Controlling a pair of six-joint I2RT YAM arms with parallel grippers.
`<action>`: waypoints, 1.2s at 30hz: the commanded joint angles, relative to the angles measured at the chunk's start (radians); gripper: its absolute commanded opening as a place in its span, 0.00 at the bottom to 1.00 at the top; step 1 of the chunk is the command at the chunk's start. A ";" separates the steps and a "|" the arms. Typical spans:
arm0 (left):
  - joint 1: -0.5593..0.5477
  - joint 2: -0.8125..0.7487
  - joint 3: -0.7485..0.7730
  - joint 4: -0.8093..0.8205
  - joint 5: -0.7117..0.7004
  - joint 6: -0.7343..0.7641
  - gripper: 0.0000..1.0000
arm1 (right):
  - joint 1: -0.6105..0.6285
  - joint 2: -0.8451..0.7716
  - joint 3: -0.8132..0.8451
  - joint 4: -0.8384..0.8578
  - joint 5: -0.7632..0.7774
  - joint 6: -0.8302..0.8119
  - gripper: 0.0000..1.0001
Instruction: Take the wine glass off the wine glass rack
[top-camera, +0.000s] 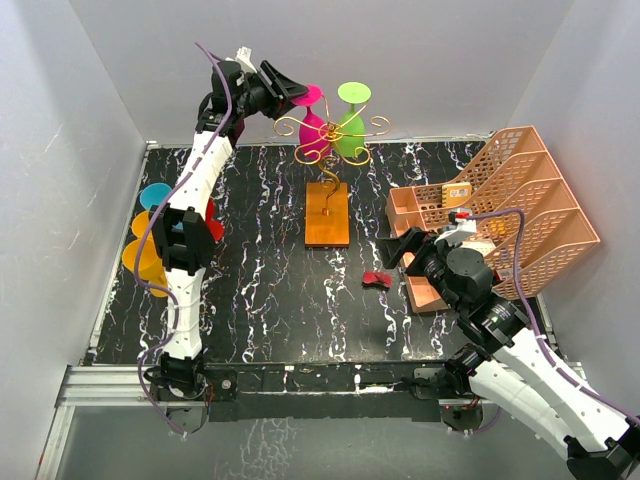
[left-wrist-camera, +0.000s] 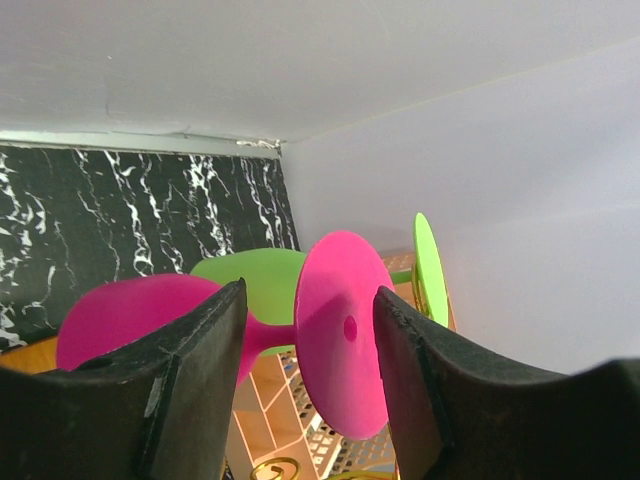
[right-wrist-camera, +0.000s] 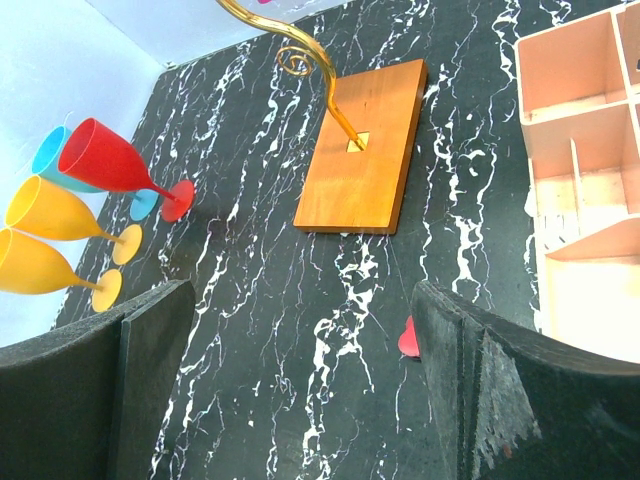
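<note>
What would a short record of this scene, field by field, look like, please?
Rack: gold wire wine glass rack on a flat orange-brown wooden base, mid-table
On rack: pink plastic wine glass and lime-green plastic wine glass, hanging foot-up
Left gripper: open, fingers either side of the pink glass's foot; contact unclear
Right gripper: open, empty, above the black marbled table
Off rack: red wine glass, blue wine glass and yellow wine glasses, table's left edge
</note>
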 joint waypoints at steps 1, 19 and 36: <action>0.000 -0.041 0.044 -0.055 -0.059 0.062 0.48 | 0.001 -0.019 0.036 0.033 0.028 -0.025 0.99; -0.008 -0.063 0.041 -0.035 -0.023 0.043 0.23 | 0.001 -0.018 0.057 0.008 0.023 -0.020 0.99; -0.010 -0.097 0.028 0.019 -0.031 -0.047 0.00 | 0.000 -0.030 0.051 -0.006 0.035 -0.001 0.99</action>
